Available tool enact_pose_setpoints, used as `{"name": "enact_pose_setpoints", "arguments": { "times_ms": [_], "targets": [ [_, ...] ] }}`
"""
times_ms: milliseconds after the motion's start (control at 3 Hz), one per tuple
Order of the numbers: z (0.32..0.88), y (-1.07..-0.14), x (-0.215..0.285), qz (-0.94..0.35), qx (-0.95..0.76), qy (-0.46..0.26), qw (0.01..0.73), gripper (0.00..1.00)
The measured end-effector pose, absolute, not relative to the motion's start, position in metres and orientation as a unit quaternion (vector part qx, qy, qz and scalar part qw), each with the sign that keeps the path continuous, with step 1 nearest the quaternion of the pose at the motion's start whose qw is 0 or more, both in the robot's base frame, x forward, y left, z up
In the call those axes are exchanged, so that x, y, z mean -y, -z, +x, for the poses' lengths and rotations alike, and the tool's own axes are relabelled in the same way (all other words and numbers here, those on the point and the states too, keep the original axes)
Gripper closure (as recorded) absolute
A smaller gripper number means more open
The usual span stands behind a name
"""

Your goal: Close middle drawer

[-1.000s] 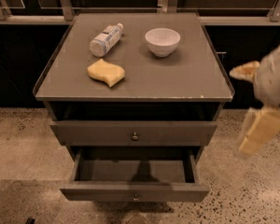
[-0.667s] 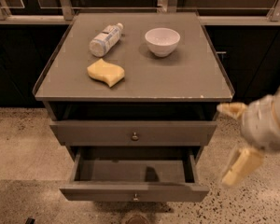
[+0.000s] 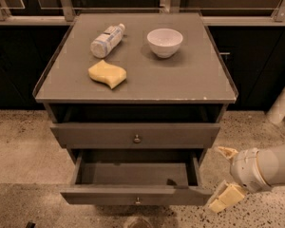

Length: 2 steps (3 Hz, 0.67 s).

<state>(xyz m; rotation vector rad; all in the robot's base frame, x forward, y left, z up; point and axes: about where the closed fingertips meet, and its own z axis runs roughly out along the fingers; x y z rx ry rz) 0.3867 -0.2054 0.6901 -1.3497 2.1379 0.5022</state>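
Observation:
The middle drawer is a grey-brown shallow box pulled well out of the cabinet. Its low front carries a small round knob, and its inside looks empty. Above it, the top drawer with its own knob stands slightly out. My gripper is at the lower right, just right of the open drawer's front right corner and not touching it. Its two cream fingers are spread apart and hold nothing.
On the cabinet top lie a plastic bottle on its side, a white bowl and a yellow sponge. Dark cabinets and a rail run behind. Speckled floor surrounds the cabinet, with a white post at the right.
My gripper has moved down and to the left, from beside the cabinet top's right edge to the open drawer's front right corner. The drawers have not moved.

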Motion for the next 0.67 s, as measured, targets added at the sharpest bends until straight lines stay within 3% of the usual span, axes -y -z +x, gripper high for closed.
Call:
{"name": "enact_pose_setpoints", "arguments": {
  "times_ms": [667],
  "targets": [
    [0.374,-0.619,0.213,-0.465,-0.796,-0.236,0.308,0.0]
  ]
}}
